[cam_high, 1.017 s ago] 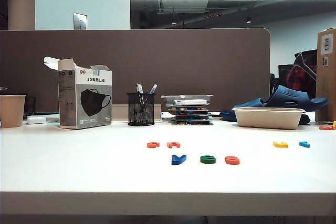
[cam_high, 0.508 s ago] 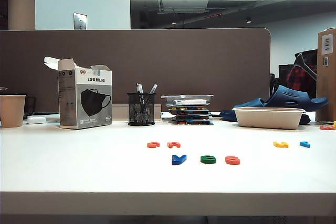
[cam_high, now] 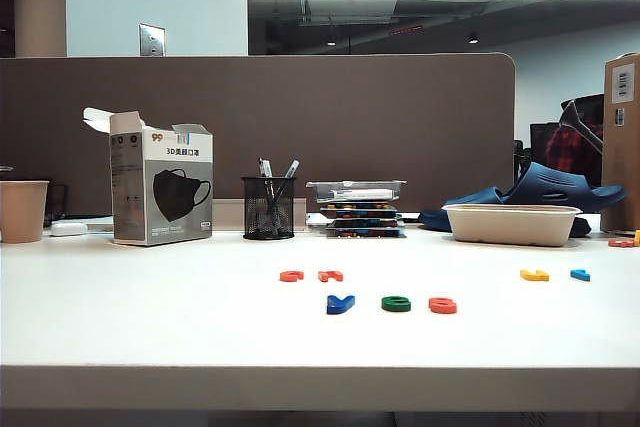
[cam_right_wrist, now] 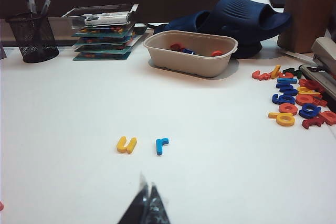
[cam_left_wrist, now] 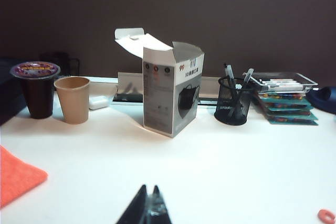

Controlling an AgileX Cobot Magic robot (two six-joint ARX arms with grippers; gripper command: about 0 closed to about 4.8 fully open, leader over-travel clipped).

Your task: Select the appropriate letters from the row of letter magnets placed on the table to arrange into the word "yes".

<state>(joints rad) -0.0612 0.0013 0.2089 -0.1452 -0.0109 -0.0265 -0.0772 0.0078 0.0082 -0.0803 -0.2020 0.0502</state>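
Blue Y (cam_high: pixel 340 303), green E (cam_high: pixel 396 303) and orange-red S (cam_high: pixel 442 305) lie flat in a row near the front of the white table (cam_high: pixel 150 317), with neither arm near them. Left gripper (cam_left_wrist: pixel 148 207), tips pressed together, hangs over bare tabletop; right gripper (cam_right_wrist: pixel 147 201), closed too, hovers near the yellow letter (cam_right_wrist: pixel 126 144) and light blue letter (cam_right_wrist: pixel 161 145).

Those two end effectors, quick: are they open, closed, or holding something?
Left end effector: closed, holding nothing, above the table.
Right end effector: closed, holding nothing, near the yellow letter.
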